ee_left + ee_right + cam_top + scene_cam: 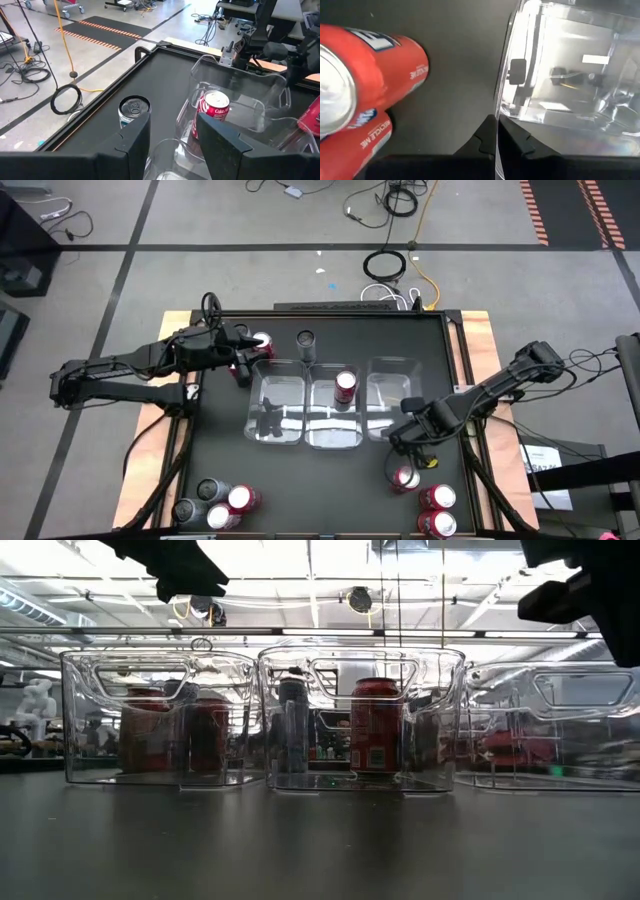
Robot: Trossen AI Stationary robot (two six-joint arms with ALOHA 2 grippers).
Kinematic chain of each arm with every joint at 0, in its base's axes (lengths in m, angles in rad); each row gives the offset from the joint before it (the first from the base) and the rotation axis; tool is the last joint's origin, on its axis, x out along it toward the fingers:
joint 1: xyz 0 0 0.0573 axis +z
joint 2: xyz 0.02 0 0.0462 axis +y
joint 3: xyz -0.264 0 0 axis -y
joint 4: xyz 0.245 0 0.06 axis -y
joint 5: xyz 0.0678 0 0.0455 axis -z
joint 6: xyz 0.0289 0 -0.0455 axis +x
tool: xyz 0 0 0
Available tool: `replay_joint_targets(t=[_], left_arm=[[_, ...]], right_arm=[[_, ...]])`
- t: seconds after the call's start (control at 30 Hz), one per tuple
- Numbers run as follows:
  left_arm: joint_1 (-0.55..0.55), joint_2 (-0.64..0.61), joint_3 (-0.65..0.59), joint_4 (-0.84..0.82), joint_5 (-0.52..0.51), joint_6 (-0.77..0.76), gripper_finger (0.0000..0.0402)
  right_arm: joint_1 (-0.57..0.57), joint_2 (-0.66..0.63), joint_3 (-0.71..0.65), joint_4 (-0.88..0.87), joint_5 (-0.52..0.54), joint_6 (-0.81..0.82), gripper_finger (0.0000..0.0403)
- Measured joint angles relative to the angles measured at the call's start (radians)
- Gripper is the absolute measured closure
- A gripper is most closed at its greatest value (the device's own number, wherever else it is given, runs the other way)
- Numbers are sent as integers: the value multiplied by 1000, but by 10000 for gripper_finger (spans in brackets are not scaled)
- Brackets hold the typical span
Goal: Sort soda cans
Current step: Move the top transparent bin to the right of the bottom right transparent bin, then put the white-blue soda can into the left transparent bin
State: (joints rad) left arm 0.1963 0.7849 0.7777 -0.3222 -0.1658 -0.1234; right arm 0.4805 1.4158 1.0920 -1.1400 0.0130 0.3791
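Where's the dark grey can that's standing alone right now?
In the high view, the dark grey can stands alone near the table's far edge, just behind the clear trays, right of the left gripper.
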Motion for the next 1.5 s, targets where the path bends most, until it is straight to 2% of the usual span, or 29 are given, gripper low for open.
replay_joint_targets(t=[0.27,0.87,1.1,1.3,1.5], left_arm=[[0,0,0,0,0,0,232],[0,0,0,0,0,0,232],[0,0,0,0,0,0,232],[0,0,0,0,0,0,232],[0,0,0,0,0,0,232]], right_arm=[[0,0,0,69,-24,2,403],[6,0,0,80,-96,81,400],[6,0,4,92,-98,81,383],[6,0,33,77,-98,81,352],[6,0,120,-72,-92,81,323]])
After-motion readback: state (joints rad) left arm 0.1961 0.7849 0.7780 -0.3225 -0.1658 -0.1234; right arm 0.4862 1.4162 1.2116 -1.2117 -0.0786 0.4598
